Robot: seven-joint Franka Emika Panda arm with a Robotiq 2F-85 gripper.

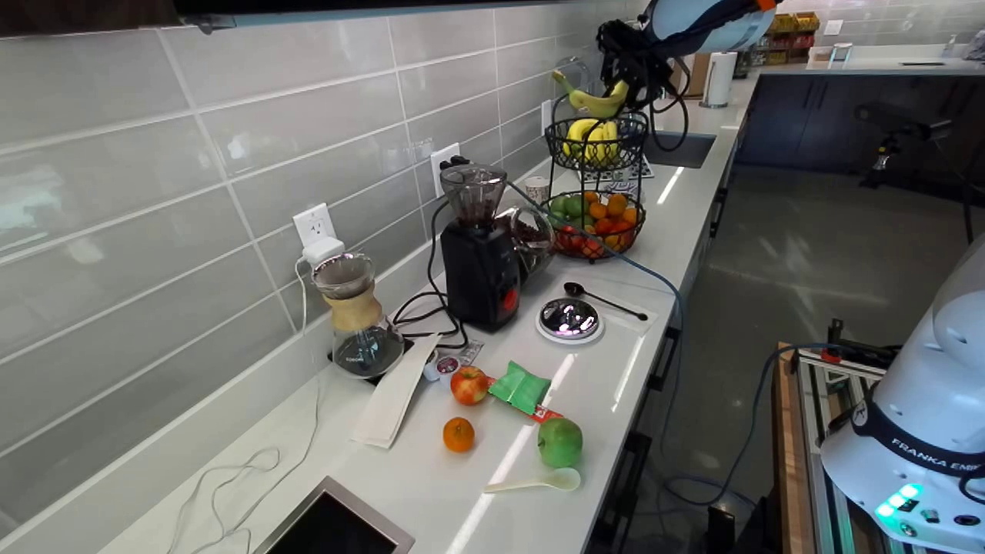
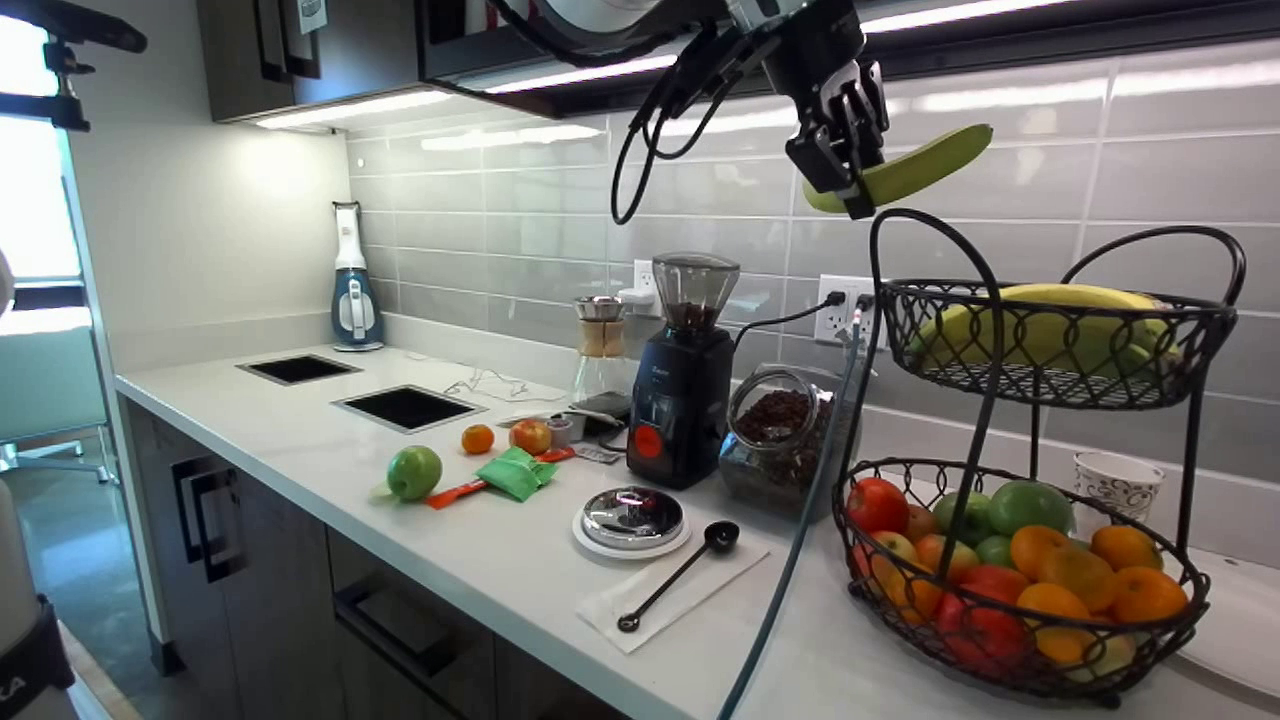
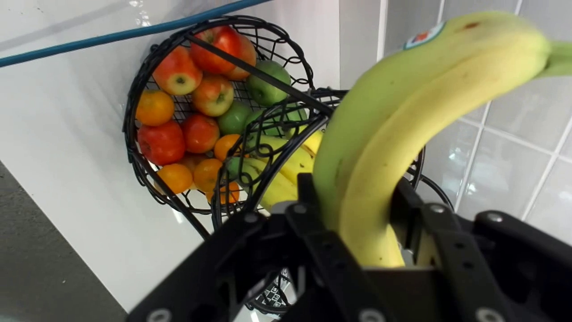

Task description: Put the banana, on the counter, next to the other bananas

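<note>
My gripper (image 2: 858, 195) is shut on the single yellow-green banana (image 2: 930, 168), holding it in the air above the upper tier of a wire stand. The held banana also shows in an exterior view (image 1: 591, 103) and large between the fingers (image 3: 351, 192) in the wrist view (image 3: 380, 134). The other bananas (image 2: 1050, 335) lie in the upper tier, below the held banana; they also show in an exterior view (image 1: 591, 140). In the wrist view the held banana and the fingers hide part of the bunch (image 3: 279, 188). The white counter (image 2: 480, 560) runs below.
The black two-tier stand (image 2: 1050, 395) has two tall loop handles (image 2: 925, 222). Its lower tier holds apples and oranges (image 2: 1045, 590). A black grinder (image 2: 680, 400) and a glass jar (image 2: 780, 450) stand beside it. A blue cable (image 2: 800, 540) passes the stand; the tiled wall is behind.
</note>
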